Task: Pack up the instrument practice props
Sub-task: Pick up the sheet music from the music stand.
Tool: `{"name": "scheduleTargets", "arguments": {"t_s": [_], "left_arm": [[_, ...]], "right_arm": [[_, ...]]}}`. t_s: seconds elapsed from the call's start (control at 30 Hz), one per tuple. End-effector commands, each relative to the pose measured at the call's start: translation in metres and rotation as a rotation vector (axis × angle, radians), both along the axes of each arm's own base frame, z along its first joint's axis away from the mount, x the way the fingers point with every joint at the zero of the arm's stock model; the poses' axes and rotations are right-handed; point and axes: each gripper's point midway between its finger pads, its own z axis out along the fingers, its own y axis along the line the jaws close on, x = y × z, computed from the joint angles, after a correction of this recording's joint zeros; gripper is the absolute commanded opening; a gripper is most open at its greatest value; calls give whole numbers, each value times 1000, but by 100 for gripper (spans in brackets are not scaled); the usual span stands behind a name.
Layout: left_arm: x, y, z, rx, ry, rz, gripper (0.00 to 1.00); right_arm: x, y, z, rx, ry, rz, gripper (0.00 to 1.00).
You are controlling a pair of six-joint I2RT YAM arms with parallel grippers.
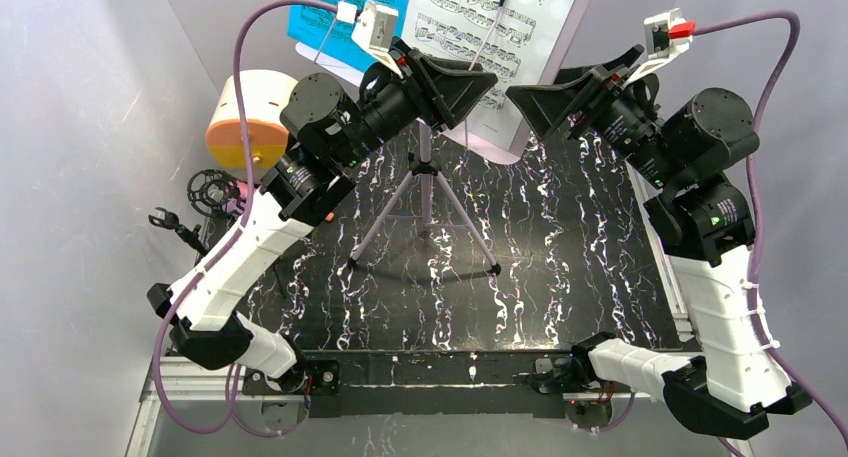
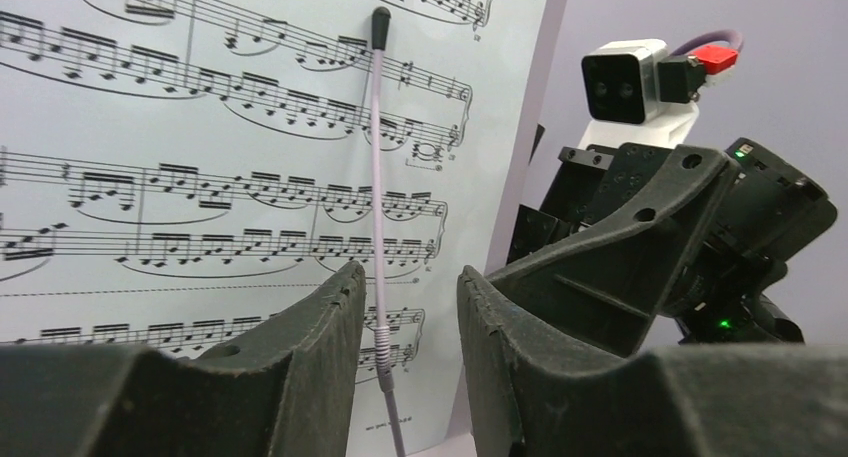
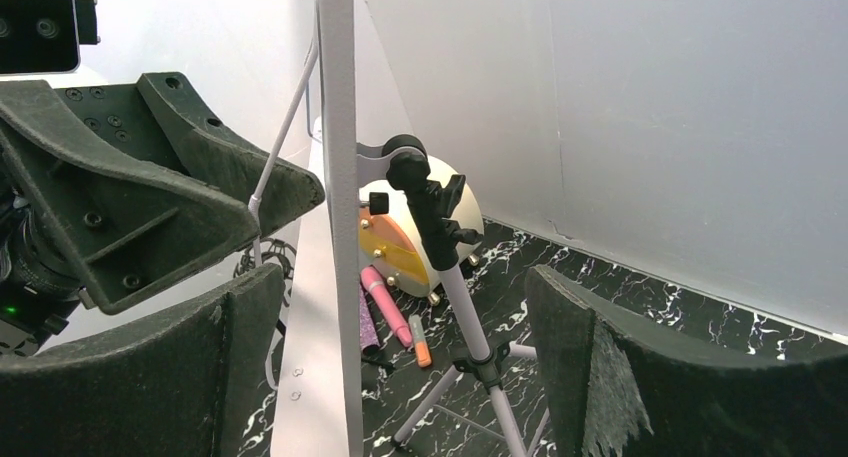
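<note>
Sheet music (image 2: 200, 177) likely light, floppy, tearable; retainer wire (image 2: 376, 177) pins it, just ahead of left fingers (image 2: 300, 347), narrow, empty. Pinch paper edge. Right fingers (image 3: 180, 357) wide, empty.

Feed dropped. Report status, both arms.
Left gripper closing, facing retainer wire on white sheet. Right gripper open, facing stand edge. Nothing held; wire crosses sheet.

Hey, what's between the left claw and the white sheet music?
Only the music stand's thin, black-tipped lilac page-holder arm, running down the front of the white sheet music. It shows between the parted fingers of the left claw, in the left wrist view.
</note>
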Motion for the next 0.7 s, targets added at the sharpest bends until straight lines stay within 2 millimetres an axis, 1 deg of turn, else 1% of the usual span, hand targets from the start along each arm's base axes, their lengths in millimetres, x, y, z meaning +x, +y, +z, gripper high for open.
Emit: {"name": "scheduleTargets", "arguments": {"t_s": [0.0,0.07,0.13,0.23,0.3,0.4,0.53,0.6,0.67], "left_arm": [[2,14,28,-63,-60,71,34],[2,13,28,-64,-66,71,30],[2,13,29,-64,-72,73,22],[-1,15,31,-66,-95,74,13],[-5,18,34,-81,-118,73,8],[-13,23,38,-112,-165,62,4],[-19,26,39,-129,-206,57,0],[-19,28,40,-134,-218,68,0],[-18,31,40,-137,-228,85,0]], "right_arm": [[-5,-4,23,34,-90,-12,99],[-3,-3,23,33,-89,-12,99],[-2,-2,23,34,-90,-9,99],[1,-2,23,36,-89,-15,99],[3,-3,21,34,-88,-28,99],[9,-8,17,27,-83,-68,98],[17,-14,10,23,-63,-117,94],[17,-17,8,23,-63,-138,91],[17,-21,6,23,-63,-155,86]]}}
